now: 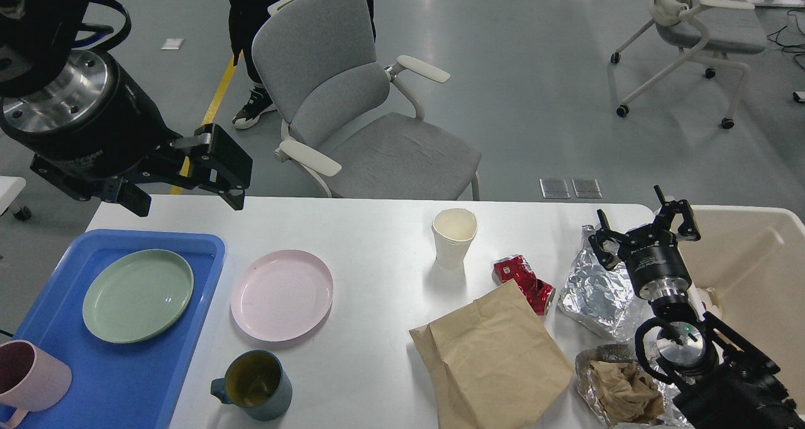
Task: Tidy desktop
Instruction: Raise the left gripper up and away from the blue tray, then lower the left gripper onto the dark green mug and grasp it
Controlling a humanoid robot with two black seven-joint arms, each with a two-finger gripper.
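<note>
Left tool is seen above the far-left corner of the tabletop, fingers spread wide, nothing held. Below it, along the left edge, a blue tray carries a green plate; a pink mug sits at the tray's near-left corner.

Just right of the tray, bare on the tabletop: a pink plate, and nearer the front edge a dark teal mug, handle turned left.

Mid tabletop, toward the far edge: a white paper cup, upright, apparently empty.

Right half is taken up by rubbish. A brown paper bag lies flat at the front edge, a crushed red can touching its far corner, crumpled foil just right of the can. A second foil wad with brown paper is at the front-right corner.

Right tool is held over the foil near the right edge, fingers open, nothing gripped. A beige bin stands just beyond the right edge.

Key relation, as judged: the pink plate lies toward the near edge and slightly right of the left tool, right beside the tray, so the left arm is clearly the nearer one for it. A long descent and a leftward transfer would be needed. The plate is round, so no long axis constrains the grip; a rim grasp is likely required. Rubbish is better left to the right arm, with the bin next to it.
</note>
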